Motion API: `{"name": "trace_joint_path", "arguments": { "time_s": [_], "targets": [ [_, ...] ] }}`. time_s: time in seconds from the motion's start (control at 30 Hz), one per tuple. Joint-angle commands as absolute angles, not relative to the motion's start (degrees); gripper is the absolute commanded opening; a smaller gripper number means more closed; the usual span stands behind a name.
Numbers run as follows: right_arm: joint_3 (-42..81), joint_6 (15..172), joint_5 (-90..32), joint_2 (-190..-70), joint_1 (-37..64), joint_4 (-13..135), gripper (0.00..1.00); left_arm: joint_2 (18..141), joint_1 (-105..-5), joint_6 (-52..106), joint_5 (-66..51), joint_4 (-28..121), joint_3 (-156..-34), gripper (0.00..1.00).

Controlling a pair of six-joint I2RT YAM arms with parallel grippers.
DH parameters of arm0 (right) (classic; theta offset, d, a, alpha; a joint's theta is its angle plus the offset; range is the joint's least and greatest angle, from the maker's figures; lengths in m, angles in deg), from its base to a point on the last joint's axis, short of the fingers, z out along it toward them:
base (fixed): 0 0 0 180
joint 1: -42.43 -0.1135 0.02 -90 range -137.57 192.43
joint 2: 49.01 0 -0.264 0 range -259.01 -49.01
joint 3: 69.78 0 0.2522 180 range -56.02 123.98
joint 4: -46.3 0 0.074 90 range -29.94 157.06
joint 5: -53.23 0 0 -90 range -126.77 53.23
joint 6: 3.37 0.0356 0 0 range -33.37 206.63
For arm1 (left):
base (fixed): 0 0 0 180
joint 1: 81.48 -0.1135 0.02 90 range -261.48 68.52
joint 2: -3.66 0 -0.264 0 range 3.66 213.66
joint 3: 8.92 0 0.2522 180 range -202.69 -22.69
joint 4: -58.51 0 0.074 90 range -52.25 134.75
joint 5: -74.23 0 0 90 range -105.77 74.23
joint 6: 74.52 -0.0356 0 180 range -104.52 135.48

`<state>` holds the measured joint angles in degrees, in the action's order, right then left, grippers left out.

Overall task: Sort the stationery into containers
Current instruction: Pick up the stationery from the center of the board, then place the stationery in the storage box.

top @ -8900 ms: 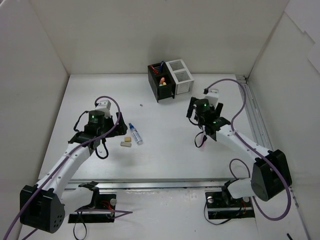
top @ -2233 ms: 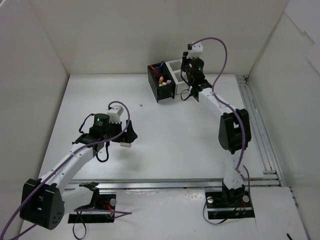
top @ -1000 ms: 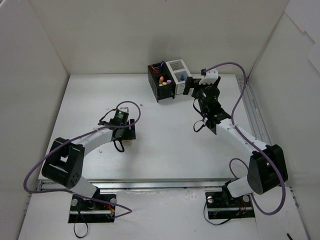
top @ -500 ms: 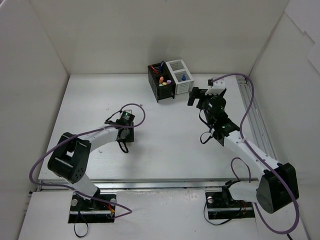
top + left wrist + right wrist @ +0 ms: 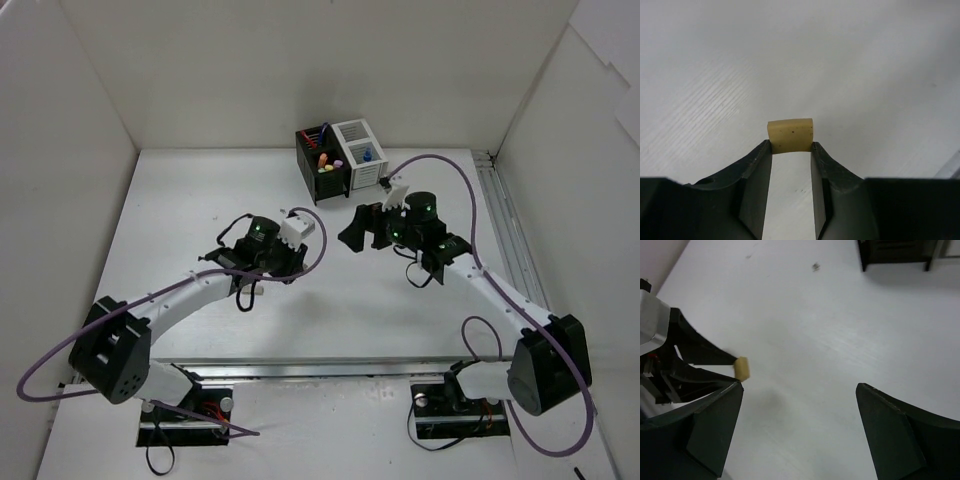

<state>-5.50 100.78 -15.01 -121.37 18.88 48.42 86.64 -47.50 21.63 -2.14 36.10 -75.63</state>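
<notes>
A tan eraser (image 5: 790, 135) is pinched at the tips of my left gripper (image 5: 791, 146), which is shut on it above the bare table. From the right wrist view the same eraser (image 5: 741, 368) sticks out of the left gripper's fingers (image 5: 705, 357). In the top view my left gripper (image 5: 296, 262) is mid-table, facing my right gripper (image 5: 352, 236). My right gripper (image 5: 799, 387) stands wide open with nothing between its jaws. The containers are at the back: a black cube (image 5: 322, 168) with coloured highlighters and pens in it, and a white cube (image 5: 360, 152) with a blue-capped stick.
White walls close in the table on the left, back and right. A metal rail (image 5: 510, 240) runs along the right edge. The black cube's foot (image 5: 895, 255) shows at the top of the right wrist view. Purple cables loop over both arms.
My left gripper shut on the eraser and carried it right, toward the middle. My right arm swung away from the containers, down and left, and now faces the left gripper.
</notes>
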Motion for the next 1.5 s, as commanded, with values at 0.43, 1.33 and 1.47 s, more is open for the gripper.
{"name": "trace_joint_path", "arguments": {
  "time_s": [0.43,1.33,1.47],
  "targets": [
    [0.7,112.4,13.1,-134.4,15.8,47.9,0.85,84.3,-43.2,2.1,13.9,35.9,-86.0,0.13],
    [15.2,111.9,0.3,-141.8,22.7,47.0,0.00,77.5,-44.7,20.6,-5.8,40.6,-81.1,1.00],
    [26.1,104.1,-10.7,-146.2,24.7,48.2,0.00,73.2,-48.9,32.3,-13.0,34.6,-77.4,1.00]
  ]
}}
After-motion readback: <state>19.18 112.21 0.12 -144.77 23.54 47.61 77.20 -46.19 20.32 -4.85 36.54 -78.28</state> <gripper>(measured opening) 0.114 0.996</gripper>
